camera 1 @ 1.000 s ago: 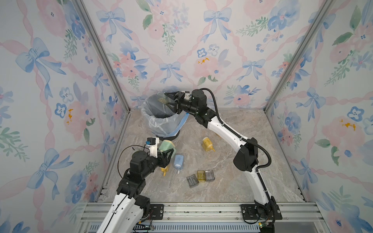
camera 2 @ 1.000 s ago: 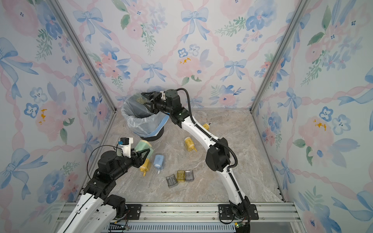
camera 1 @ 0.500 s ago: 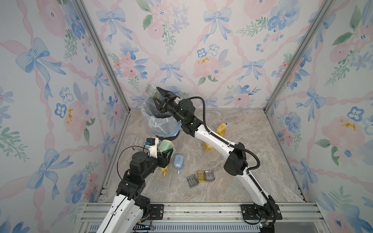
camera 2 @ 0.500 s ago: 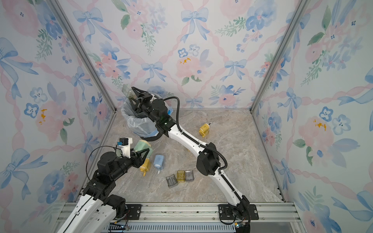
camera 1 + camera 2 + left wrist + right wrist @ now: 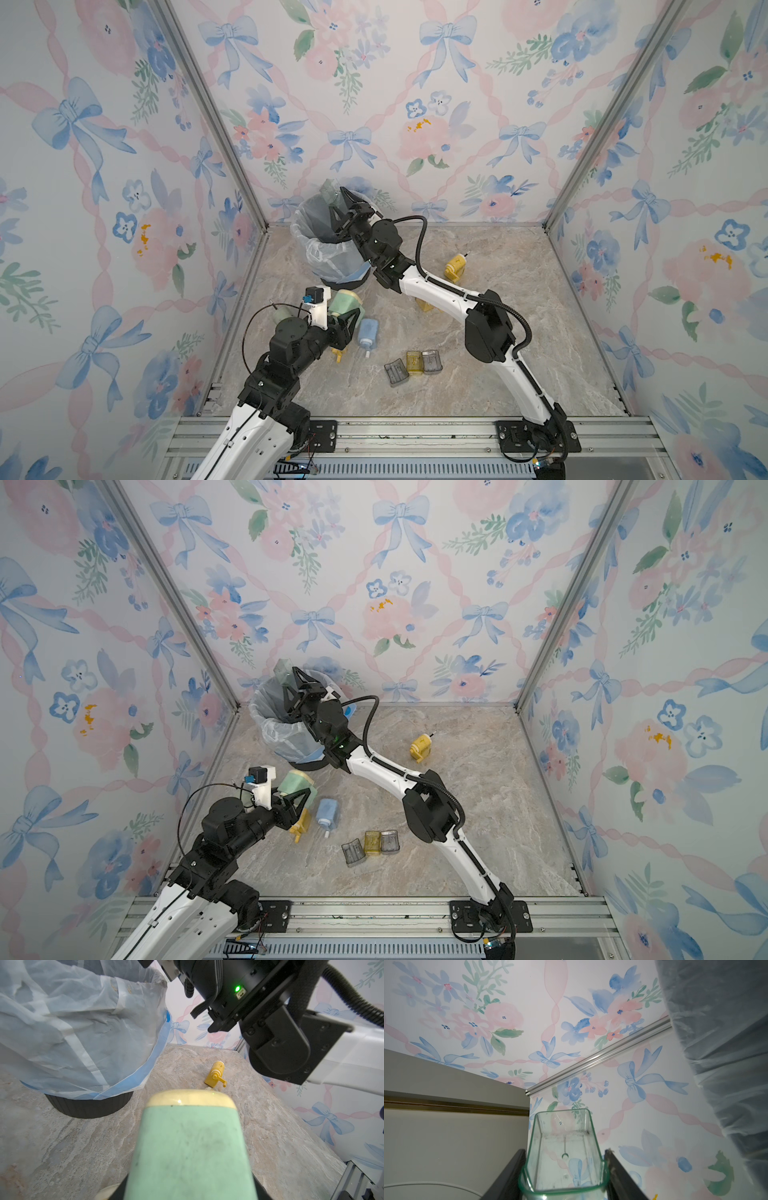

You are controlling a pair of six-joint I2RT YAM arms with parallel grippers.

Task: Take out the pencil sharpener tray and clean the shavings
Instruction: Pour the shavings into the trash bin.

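1. Top views both showed the lined bin (image 5: pixel 316 249) (image 5: pixel 274 733), the largest item, standing directly below the right pincer (image 5: pixel 335 200), whose arm reached over its rim.
2. Next in size, the green sharpener body (image 5: pixel 191 1147) sat clamped in the left pincer (image 5: pixel 351 312). The jaws were pressed against its sides, and its cream end pointed away from the wrist toward the bin.
3. A blue sharpener (image 5: pixel 368 332) lay on its side on the floor just beside the left pincer, not touching it.
4. One yellow sharpener (image 5: pixel 338 355) lay partly under the left pincer. Another yellow sharpener (image 5: pixel 455 266) stood well apart from both pincers.
5. The clear tray (image 5: pixel 562 1126) (image 5: pixel 328 189) was gripped by the right pincer, one jaw on each long side. It stuck out ahead of the fingertips and tilted upward over the bin's mouth. Its inside looked almost bare, with only a faint dark line of dust.
6. Three loose trays (image 5: pixel 414 362) lay side by side on the floor, well apart from both pincers.
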